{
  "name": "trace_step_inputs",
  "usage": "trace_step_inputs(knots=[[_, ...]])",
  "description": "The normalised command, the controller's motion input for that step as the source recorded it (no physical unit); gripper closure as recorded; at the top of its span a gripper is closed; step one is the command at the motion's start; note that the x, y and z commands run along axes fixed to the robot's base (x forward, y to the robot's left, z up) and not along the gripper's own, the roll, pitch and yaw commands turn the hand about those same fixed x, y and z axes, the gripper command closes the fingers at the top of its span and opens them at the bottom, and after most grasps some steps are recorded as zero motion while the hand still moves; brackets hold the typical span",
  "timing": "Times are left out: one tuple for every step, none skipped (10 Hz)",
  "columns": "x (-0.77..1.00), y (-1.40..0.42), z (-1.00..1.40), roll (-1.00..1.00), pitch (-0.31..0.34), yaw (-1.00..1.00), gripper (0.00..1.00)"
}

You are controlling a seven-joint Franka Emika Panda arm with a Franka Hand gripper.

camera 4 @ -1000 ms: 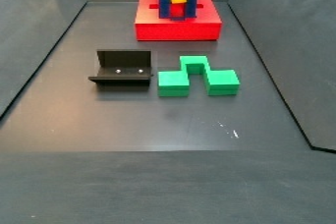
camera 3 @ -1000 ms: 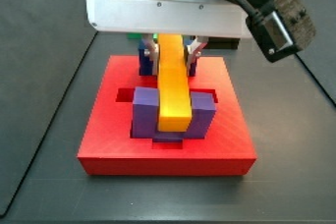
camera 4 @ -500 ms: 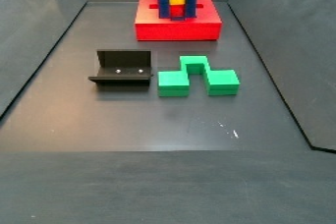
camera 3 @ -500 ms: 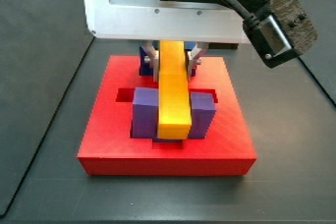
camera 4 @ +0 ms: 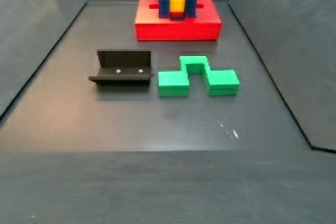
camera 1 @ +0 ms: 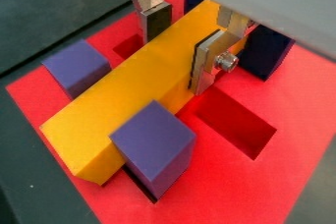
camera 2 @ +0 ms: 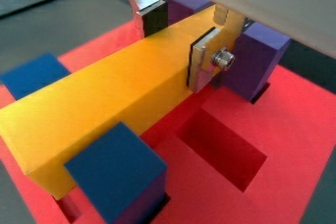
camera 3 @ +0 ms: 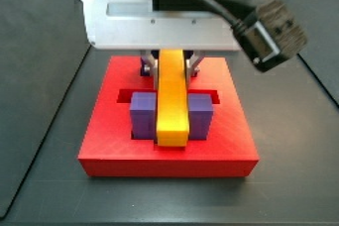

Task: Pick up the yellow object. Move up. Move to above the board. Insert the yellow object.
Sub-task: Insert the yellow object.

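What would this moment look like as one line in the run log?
step: insert | pincer: shut on yellow bar | bar: between posts on red board | green block: untouched

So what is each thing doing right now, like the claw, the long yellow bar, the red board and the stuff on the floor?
Two-finger gripper: above the board, shut on the yellow bar.
Long yellow-orange bar: held near its middle, lying low between the posts, over the board.
Thick red square board: flat on the floor, rectangular slots open.
Blue and purple posts: upright on the board.
Green notched block: resting on the floor, untouched.
Dark L-shaped fixture: standing on the floor.
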Motion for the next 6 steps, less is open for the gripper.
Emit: trace_step_inputs(knots=[[0.00,0.00,-0.44,0.00,0.000,0.00,1.00],[0.00,0.00,-0.31,-0.02,0.000,0.00,1.00],[0.00,0.00,-0.19,-0.07,-0.011,0.00,1.00],[0.00,0.00,-0.14,-0.09,-0.017,0.00,1.00],[0.12,0.00,-0.11,-0.07,-0.007,0.00,1.00],[0.15,0.20,0.00,0.00,0.000,0.00,1.00]])
